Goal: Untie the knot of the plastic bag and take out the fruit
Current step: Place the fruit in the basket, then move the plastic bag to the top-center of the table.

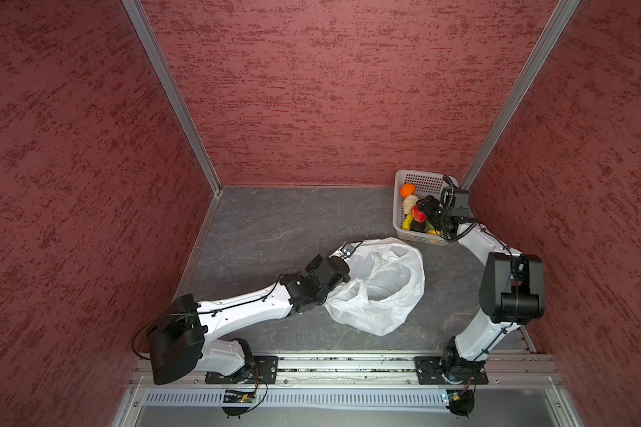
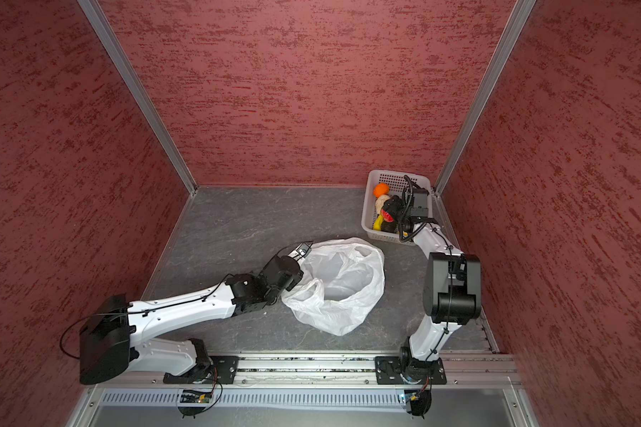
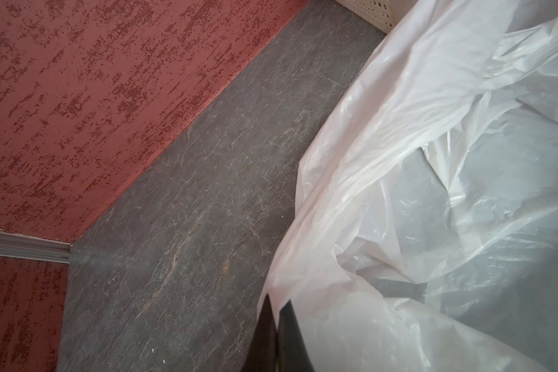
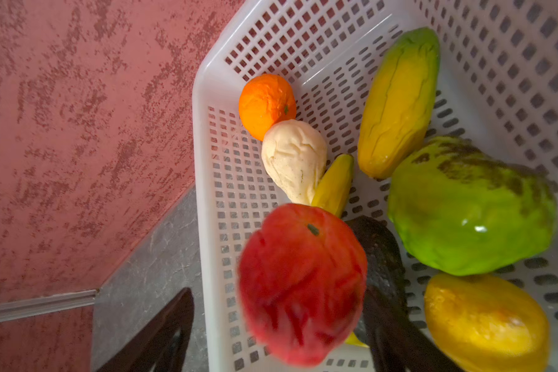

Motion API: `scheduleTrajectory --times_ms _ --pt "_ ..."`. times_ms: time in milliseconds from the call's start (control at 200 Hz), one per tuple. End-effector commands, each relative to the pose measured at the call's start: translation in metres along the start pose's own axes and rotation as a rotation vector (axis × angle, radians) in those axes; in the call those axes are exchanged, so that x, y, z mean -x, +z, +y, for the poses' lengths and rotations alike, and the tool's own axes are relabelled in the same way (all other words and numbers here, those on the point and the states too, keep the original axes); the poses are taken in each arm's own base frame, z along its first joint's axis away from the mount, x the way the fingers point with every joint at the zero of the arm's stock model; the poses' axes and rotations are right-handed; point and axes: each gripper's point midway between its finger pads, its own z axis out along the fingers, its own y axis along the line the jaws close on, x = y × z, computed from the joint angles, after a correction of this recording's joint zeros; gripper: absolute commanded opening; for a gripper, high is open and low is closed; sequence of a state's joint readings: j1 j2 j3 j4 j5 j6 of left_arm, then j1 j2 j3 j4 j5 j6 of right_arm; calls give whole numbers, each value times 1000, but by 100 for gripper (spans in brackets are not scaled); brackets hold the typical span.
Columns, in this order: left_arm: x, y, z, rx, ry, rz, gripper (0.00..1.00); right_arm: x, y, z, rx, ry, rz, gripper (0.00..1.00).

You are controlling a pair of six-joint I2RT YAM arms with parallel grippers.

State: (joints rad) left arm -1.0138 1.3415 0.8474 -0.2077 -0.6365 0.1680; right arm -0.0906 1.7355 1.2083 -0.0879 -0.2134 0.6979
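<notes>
Between the right fingers (image 4: pixel 181 309) — red apple (image 4: pixel 303 283), perhaps loose — above basket (image 4: pixel 202 193).

The surface (image 1: pixel 274 229) is a dark grey slab with pale stone-like veins, closed in by red walls (image 1: pixel 311 92) on three sides. A white plastic bag (image 1: pixel 382 292) lies crumpled on it, mouth gaping, right of the middle. A white perforated basket (image 1: pixel 424 182) stands in the far right corner, just beside the bag's far edge.

Left pincer (image 3: pixel 276 309) clamped, right pincer (image 4: pixel 277 299) spread.
</notes>
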Motion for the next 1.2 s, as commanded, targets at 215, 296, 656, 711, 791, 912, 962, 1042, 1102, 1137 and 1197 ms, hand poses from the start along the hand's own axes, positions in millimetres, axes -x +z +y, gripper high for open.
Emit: scheduleTrajectory --times_ms 215,296,656,711,791,912,962,1042,1102,1137,1197 --pt "-4 3 18 33 -72 12 0 9 -39 21 65 -40 -62 91" --pt "-4 7 30 51 -99 18 0 0 -53 24 82 -46 -51 92" --pt "7 45 111 171 -169 11 0 -71 -124 12 110 -91 39 93" --pt "12 53 122 182 -170 -1 0 -82 -134 9 110 -96 52 93" --pt "19 65 141 214 -165 -13 0 -94 -145 3 108 -94 70 94" --pt "20 91 168 240 -175 -2 0 -107 -158 -2 107 -98 86 94" --pt "23 99 178 249 -174 -4 0 -111 -161 -3 106 -102 93 94" --pt "28 108 192 265 -179 -10 0 -115 -164 -5 109 -102 104 95" --pt "34 111 201 271 -188 -20 0 -118 -166 -4 114 -104 108 95" --pt "38 113 204 264 -191 -26 0 -119 -166 -4 116 -105 112 95" --pt "46 115 200 224 -187 -35 0 -122 -166 -5 117 -110 123 95"
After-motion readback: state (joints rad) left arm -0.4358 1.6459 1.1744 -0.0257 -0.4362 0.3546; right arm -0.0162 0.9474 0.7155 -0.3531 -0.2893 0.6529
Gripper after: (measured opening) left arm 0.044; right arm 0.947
